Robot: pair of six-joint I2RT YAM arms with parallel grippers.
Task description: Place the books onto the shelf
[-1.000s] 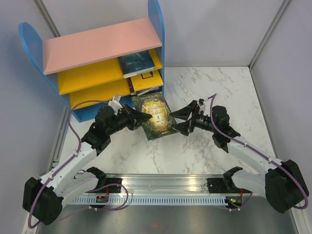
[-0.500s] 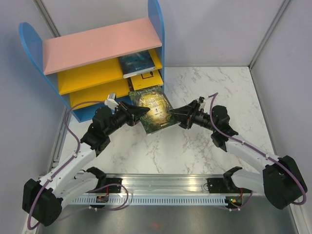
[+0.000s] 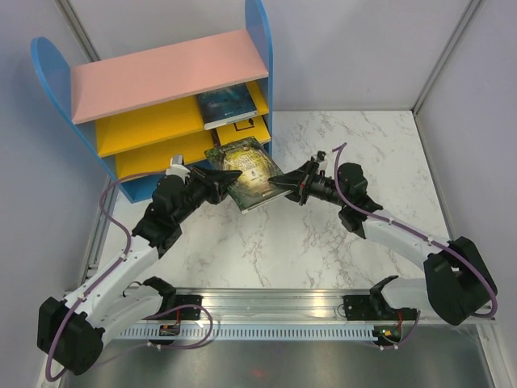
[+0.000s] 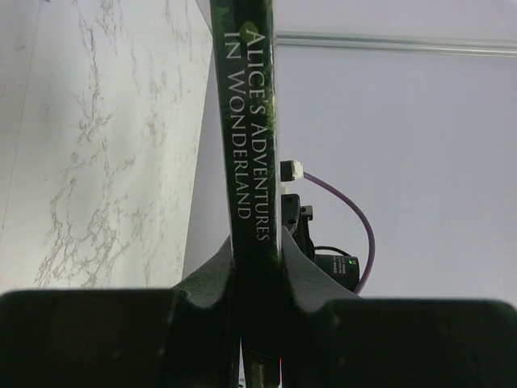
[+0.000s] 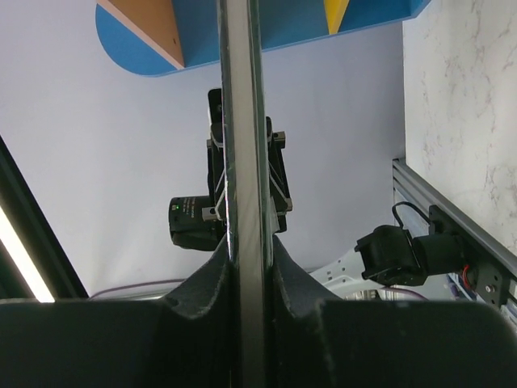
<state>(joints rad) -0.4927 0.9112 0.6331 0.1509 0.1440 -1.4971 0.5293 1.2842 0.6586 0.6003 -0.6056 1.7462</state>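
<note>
The green-and-gold book (image 3: 246, 174) hung tilted between the two arms, just in front of the right end of the shelf (image 3: 260, 32)'s lowest yellow board, where another book (image 3: 242, 133) lay and a teal book (image 3: 226, 105) sat on the board above. The left tool (image 3: 228, 179) was clamped narrow on its spine and the right tool (image 3: 284, 185) pinched the opposite edge, both holding it. A stiff hardcover probably needed support at both ends to be kept off the surface (image 3: 347, 145) and steered flat onto the shelf.
</note>
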